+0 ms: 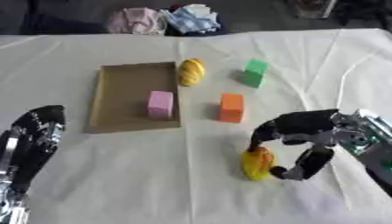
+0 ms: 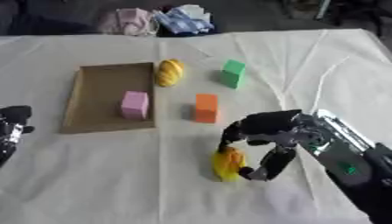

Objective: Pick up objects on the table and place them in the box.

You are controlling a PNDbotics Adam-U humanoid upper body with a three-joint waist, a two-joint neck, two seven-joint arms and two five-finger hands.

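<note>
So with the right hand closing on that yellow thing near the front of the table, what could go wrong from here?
1. The right hand has only its fingertips curled round the yellow object, a rounded thing, so it may slip out when lifted.
2. The orange block stands upright between the hand and the box; a low carry could topple it.
3. The pink block already stands in the box near its right wall, so a drop there could knock it.

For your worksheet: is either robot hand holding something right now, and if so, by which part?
The right hand curls round the yellow object, fingers and thumb at its right side and top. The left hand holds nothing.
</note>
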